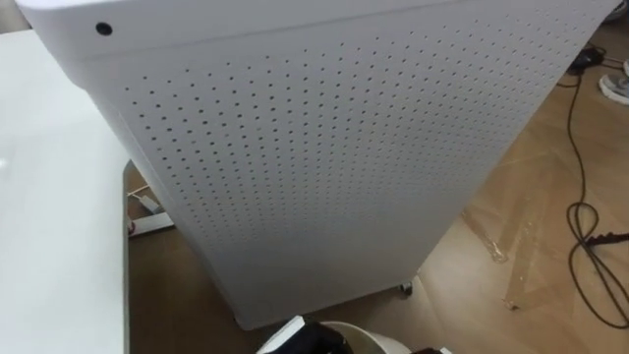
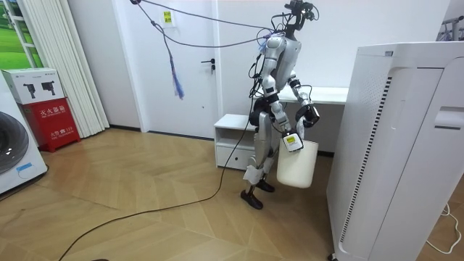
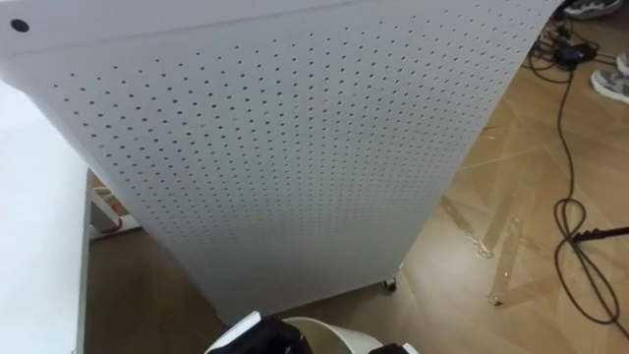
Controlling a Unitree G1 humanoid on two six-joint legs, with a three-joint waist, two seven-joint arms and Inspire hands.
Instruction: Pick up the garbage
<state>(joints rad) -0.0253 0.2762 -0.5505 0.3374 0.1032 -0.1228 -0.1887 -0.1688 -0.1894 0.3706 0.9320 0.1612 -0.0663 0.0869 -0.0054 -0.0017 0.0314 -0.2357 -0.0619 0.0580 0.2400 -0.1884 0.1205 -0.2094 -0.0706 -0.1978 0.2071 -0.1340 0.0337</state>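
Bin [image 2: 298,168], plain white and tapering, hangs from right hand [image 2: 291,141] clamped on its rim.

This looks like a lab or test room. In the room view a washing machine [image 2: 11,156] sits at 9 o'clock, a white door [image 2: 196,65] at 12 o'clock, a tall air purifier [image 2: 399,145] at 3 o'clock, on a wood floor [image 2: 145,217].
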